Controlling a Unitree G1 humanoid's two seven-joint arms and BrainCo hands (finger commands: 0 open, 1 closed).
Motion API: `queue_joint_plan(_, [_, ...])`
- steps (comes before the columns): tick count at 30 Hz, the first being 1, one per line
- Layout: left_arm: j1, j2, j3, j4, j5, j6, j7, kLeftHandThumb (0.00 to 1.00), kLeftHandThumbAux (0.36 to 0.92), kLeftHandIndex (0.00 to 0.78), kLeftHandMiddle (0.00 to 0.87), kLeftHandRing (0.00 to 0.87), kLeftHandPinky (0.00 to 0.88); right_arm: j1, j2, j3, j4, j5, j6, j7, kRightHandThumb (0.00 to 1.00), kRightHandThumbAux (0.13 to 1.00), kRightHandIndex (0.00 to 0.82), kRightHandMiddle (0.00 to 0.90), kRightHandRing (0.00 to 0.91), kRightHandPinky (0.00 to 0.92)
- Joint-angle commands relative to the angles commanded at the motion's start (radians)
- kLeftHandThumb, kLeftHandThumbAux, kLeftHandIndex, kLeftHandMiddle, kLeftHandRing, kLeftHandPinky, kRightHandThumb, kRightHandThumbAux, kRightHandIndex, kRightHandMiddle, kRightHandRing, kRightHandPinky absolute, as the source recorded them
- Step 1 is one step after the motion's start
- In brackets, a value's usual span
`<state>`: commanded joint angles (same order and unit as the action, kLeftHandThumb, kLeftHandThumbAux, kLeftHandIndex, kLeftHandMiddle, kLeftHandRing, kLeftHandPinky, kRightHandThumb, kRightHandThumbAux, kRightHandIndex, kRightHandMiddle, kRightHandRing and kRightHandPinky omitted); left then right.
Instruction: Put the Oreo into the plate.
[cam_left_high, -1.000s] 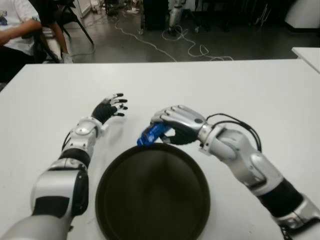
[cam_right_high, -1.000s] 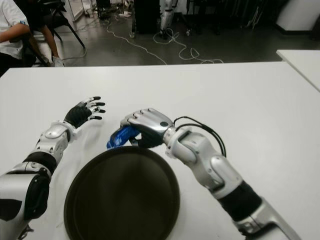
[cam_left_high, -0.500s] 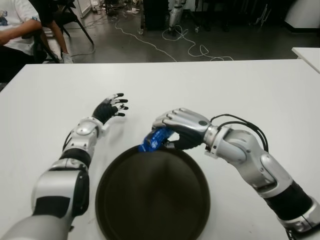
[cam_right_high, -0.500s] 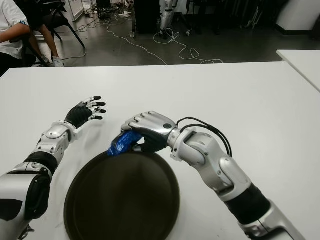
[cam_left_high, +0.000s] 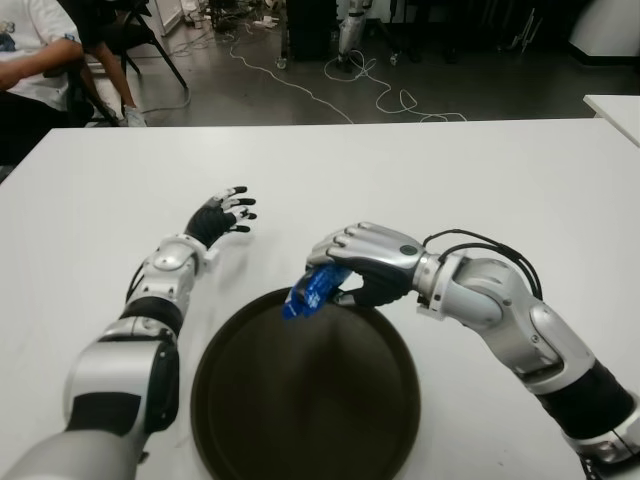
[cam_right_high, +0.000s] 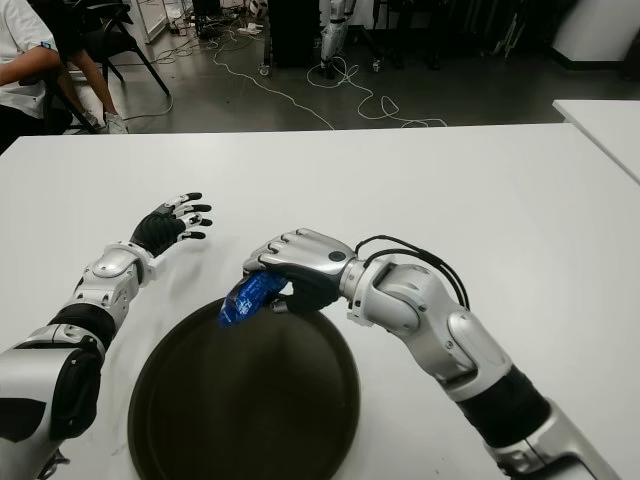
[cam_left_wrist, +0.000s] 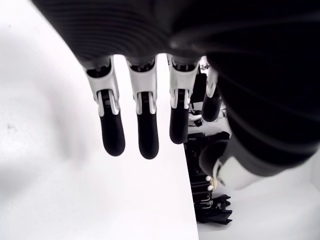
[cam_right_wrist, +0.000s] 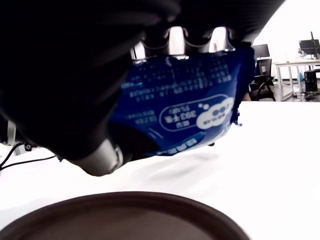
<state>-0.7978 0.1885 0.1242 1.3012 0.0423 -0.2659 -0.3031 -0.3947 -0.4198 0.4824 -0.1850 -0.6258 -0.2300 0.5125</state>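
**Fingers carry the packet over the plate's rim**

Fingers (cam_left_high: 335, 250) of the silver right hand (cam_left_high: 362, 262) are clenched around the small blue foil Oreo packet (cam_left_high: 308, 289), and the wrist view shows its printed face pinned between them and the thumb. A second ago the packet hung just outside the far edge of the round dark brown plate (cam_left_high: 305, 455); now its lower end has crossed that edge and hangs above the plate's far part, clear of the surface as far as I can judge. The hand itself has drifted toward the robot and a little lower.

To my eye the carry is nearly finished: what remains is a short reach further in, or simply letting go, since the packet might catch the rim and slide back onto the white table (cam_left_high: 480, 180) if dropped here.

Off to the left, the black-fingered left hand (cam_left_high: 222, 216) shows beyond the plate with fingers spread and empty, unchanged. A seated person (cam_left_high: 30, 60) is at the far left corner.
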Motion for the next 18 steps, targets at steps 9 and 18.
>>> queue_joint_plan(9, [0.001, -0.001, 0.001, -0.001, -0.001, -0.003, -0.006, 0.0, 0.637, 0.13, 0.213, 0.258, 0.309, -0.042, 0.102, 0.075, 0.173, -0.094, -0.018, -0.096, 0.681, 0.732, 0.426, 0.673, 0.693, 0.71])
queue_joint_plan(18, [0.001, -0.003, 0.0, -0.002, -0.001, 0.002, -0.008, 0.0, 0.657, 0.132, 0.217, 0.259, 0.298, -0.027, 0.17, 0.084, 0.27, -0.066, -0.007, -0.123, 0.678, 0.736, 0.426, 0.684, 0.702, 0.728])
